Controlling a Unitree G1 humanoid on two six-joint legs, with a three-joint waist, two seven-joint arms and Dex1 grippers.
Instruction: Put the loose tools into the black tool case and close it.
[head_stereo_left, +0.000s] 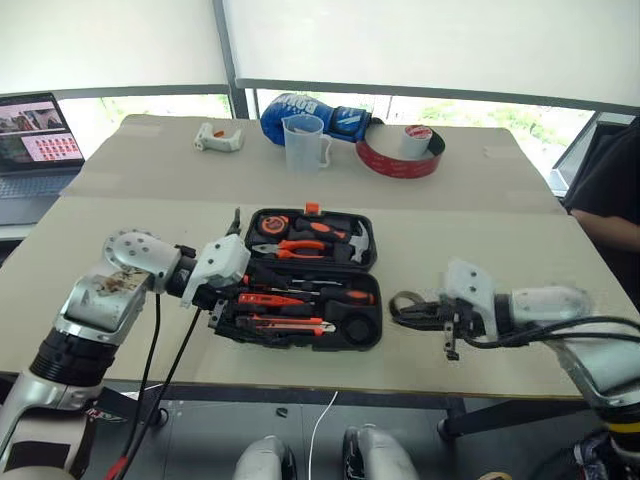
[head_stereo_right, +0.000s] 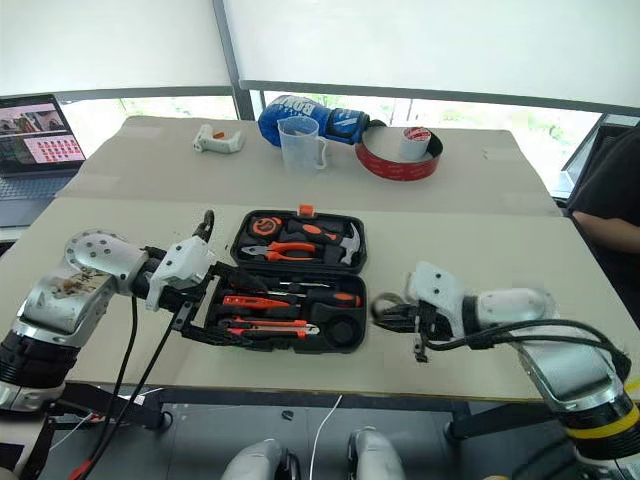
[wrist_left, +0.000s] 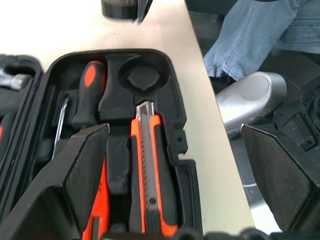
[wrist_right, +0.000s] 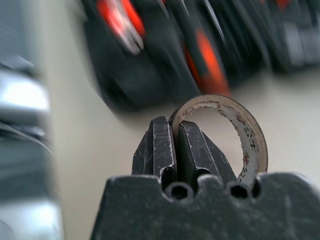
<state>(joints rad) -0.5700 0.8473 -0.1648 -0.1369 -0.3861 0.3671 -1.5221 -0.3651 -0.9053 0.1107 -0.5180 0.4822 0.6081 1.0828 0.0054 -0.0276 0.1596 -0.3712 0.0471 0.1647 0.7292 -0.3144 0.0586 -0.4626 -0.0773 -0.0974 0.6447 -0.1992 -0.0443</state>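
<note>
Looking down over the table (head_stereo_left: 130, 330), I see the black tool case (head_stereo_left: 366, 345) lying open in front of me, near the front edge. Its far half holds the orange-handled pliers (head_stereo_left: 290, 248) and the hammer (head_stereo_left: 358, 243). Its near half holds the screwdrivers (head_stereo_left: 300, 292) and the utility knife (head_stereo_left: 290, 324), and the round slot (wrist_left: 141, 76) at its right end has nothing in it.

My right gripper (wrist_right: 177, 137) hangs over the table to the right of the case, its fingers clamped tight on the wall of the small dark tape roll (wrist_right: 247, 135), which is off the tabletop, just beside the case's right end.

My left gripper (head_stereo_left: 225, 305) sits at the case's left end with its fingers (wrist_left: 82, 170) spread wide and gripping nothing, one over the near half and the other past the table's front edge.
</note>
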